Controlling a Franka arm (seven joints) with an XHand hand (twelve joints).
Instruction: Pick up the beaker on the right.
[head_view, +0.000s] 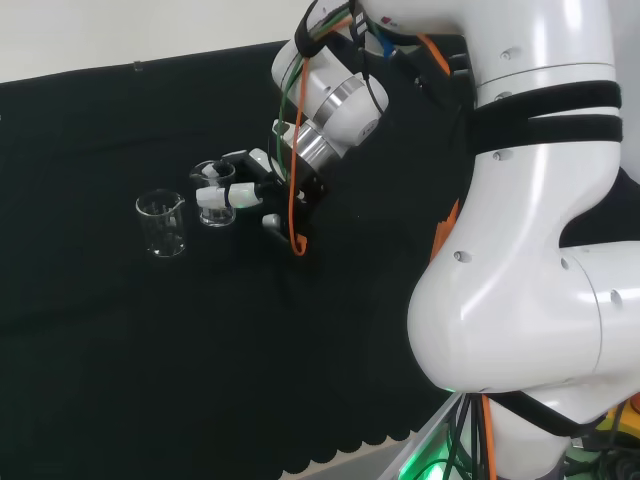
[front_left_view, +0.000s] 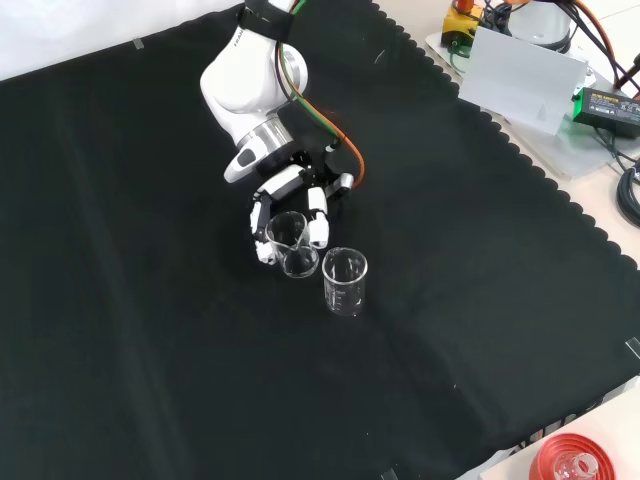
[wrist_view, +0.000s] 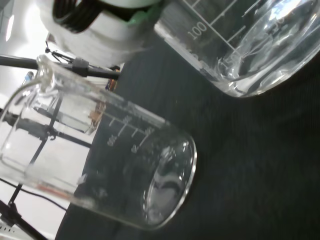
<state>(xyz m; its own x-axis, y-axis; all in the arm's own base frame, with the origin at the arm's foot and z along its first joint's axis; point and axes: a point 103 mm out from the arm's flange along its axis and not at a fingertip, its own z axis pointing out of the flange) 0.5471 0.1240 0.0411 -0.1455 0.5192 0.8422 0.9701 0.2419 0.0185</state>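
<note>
Of two clear glass beakers, one stands on the black cloth and the other is held tilted just above it. In the head view, the beaker on the right (head_view: 216, 196) sits among the fingers of the hand (head_view: 250, 188), a little left of the bench's middle. The fingers (head_view: 222, 197) curl round its wall from the right, with white tips on the near and far sides of the glass, so the hand is closed around this beaker. Its base looks to be a little off the cloth, though the head view does not settle that. In the front view the same beaker (front_left_view: 291, 243) is just below the hand (front_left_view: 300, 190), with fingers (front_left_view: 317, 226) running down its right side and another down its left.

The other beaker (head_view: 162, 223) stands just to the left and slightly nearer in the head view, upright and free, with a narrow gap between the two. In the front view it (front_left_view: 345, 281) is the nearer one, down and to the right of the held beaker, close beside the fingertips. The wrist view shows both glasses large, the held beaker (wrist_view: 240, 45) and the other (wrist_view: 100, 165), each with printed graduation marks.

The cloth (head_view: 90, 340) around them is bare. The arm's white links (head_view: 530, 250) rise at the right of the head view. Beyond the cloth's scalloped edge in the front view lie a pale box (front_left_view: 525, 80) and cables (front_left_view: 630, 190), well apart from the beakers.
</note>
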